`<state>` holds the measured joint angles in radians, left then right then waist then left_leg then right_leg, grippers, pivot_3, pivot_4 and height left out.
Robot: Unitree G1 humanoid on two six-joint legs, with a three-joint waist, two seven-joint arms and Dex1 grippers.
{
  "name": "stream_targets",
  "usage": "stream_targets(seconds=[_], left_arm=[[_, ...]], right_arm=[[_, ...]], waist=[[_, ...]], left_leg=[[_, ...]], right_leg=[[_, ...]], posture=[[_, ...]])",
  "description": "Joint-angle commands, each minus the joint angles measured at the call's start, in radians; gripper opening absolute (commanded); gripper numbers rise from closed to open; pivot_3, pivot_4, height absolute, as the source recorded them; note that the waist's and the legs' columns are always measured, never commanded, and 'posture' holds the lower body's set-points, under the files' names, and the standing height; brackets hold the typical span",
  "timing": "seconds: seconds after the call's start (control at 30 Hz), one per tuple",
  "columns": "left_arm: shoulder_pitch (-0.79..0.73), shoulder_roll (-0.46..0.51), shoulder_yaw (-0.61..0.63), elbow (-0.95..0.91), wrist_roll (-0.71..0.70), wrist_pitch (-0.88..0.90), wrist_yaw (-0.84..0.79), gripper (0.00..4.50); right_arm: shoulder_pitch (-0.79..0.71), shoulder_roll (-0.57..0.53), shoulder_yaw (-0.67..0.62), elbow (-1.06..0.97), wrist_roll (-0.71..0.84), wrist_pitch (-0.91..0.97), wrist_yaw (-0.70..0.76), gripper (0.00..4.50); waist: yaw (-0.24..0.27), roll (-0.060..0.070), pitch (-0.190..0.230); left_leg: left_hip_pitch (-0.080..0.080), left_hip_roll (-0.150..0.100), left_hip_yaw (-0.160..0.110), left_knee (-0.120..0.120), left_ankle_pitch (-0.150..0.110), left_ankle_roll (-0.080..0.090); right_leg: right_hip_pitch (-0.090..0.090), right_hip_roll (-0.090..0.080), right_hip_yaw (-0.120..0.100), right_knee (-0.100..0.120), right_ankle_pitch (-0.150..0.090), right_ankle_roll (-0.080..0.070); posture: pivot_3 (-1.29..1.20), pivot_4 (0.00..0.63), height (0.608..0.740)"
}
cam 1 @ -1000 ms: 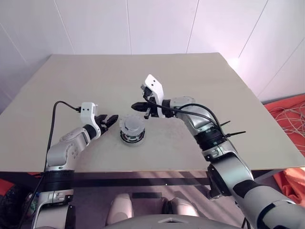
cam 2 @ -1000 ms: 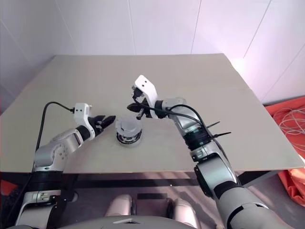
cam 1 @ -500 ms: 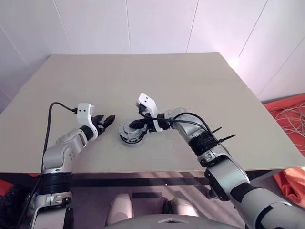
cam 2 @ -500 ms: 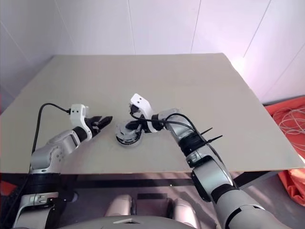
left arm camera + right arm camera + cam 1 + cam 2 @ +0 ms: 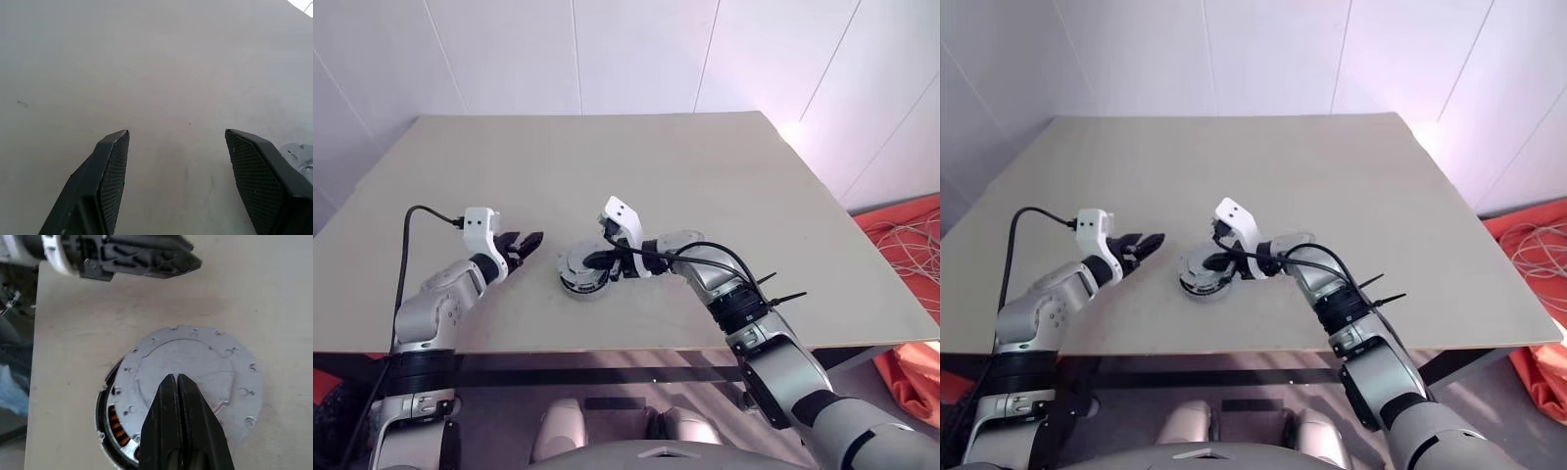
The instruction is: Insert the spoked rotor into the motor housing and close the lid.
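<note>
Beige table (image 5: 705,176), lid (image 5: 195,377) askew on motor housing (image 5: 113,423); right claw (image 5: 176,378) pressed together, left claw (image 5: 178,147) spread.

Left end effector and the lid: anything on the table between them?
Nothing. In the left eye view, bare table separates the open left end effector from the lid.

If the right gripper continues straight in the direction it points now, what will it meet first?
Most likely the lid: the shut right gripper has its fingertips over the lid's centre. The lid lies askew on the motor housing. Whether the tips already touch cannot be told.
</note>
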<state>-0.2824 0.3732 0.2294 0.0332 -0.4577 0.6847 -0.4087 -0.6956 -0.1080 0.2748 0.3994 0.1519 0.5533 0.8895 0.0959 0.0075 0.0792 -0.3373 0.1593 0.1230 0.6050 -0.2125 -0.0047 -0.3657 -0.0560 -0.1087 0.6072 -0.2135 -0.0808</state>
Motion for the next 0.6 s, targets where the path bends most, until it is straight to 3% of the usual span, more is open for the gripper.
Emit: stream_targets(seconds=[0.03, 0.2, 0.33, 0.43, 0.6], left_arm=[[-0.02, -0.003, -0.018, -0.029, -0.003, -0.01, -0.015, 3.31], [-0.023, -0.005, -0.017, -0.041, -0.034, 0.018, -0.032, 3.31], [-0.002, 0.025, 0.0, -0.098, -0.114, 0.105, -0.091, 3.31], [0.011, 0.056, 0.0, -0.112, -0.123, 0.12, -0.111, 3.31], [0.01, 0.076, -0.003, -0.112, -0.124, 0.122, -0.114, 3.31]], right_arm=[[-0.051, 0.018, -0.101, -0.028, 0.037, -0.113, -0.063, 0.02], [0.005, 0.01, -0.046, -0.112, 0.001, -0.208, -0.046, 0.02], [0.075, -0.007, -0.021, -0.285, 0.065, -0.104, -0.001, 0.02], [0.111, -0.026, -0.005, -0.366, 0.104, -0.053, 0.039, 0.6], [0.123, -0.042, 0.008, -0.392, 0.143, -0.002, 0.075, 2.36]], waist=[[0.0, 0.0, 0.0], [0.0, 0.0, 0.0], [0.0, 0.0, 0.0], [0.0, 0.0, 0.0], [0.0, 0.0, 0.0]], left_leg=[[-0.002, 0.0, 0.0, 0.0, 0.0, 0.0], [-0.007, 0.0, 0.0, -0.001, 0.0, -0.001], [-0.012, 0.0, 0.0, -0.001, 0.001, -0.001], [-0.012, 0.0, 0.0, -0.001, 0.001, -0.001], [-0.005, 0.0, 0.0, -0.002, 0.0, 0.001]], right_leg=[[-0.002, 0.0, 0.0, 0.0, 0.0, 0.0], [-0.006, 0.0, 0.0, 0.0, 0.004, -0.007], [-0.011, 0.0, 0.0, 0.0, 0.003, -0.008], [-0.011, 0.0, 0.0, 0.0, 0.003, -0.008], [-0.004, 0.0, 0.0, 0.0, -0.001, -0.001]], posture=[[0.0, 0.0, 0.74], [0.0, 0.0, 0.74], [0.0, 0.0, 0.74], [0.0, 0.0, 0.74], [0.0, 0.0, 0.74]])
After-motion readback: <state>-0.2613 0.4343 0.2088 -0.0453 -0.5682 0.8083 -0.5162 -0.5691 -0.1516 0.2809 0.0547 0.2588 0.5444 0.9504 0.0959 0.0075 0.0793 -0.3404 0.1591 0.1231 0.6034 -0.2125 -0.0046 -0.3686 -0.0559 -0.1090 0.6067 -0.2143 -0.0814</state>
